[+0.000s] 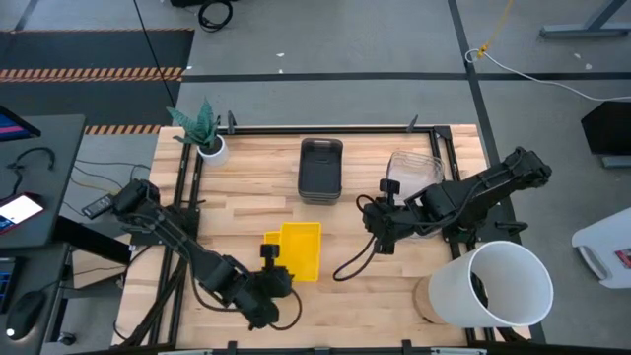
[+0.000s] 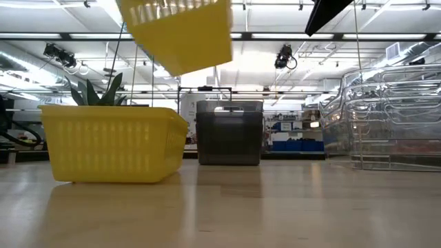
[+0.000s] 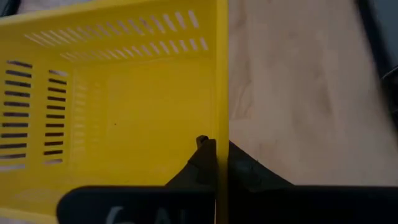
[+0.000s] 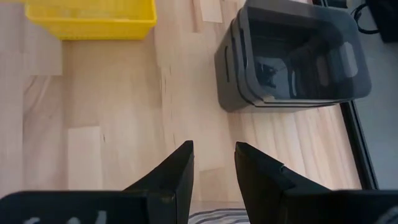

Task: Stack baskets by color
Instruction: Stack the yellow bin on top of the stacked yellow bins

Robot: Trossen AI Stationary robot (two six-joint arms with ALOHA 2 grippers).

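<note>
left hand (image 3: 214, 163) clamps the wall of a slotted bright yellow plastic basket (image 3: 112, 93) — lifted, likely for stacking; right hand (image 4: 213, 163) waits, fingers parted, empty.

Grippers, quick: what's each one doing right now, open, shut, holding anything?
Left gripper: shut on the rim of a yellow basket, which hangs lifted and tilted in the low view.
Right gripper: open, holding nothing, above the bare table.
</note>
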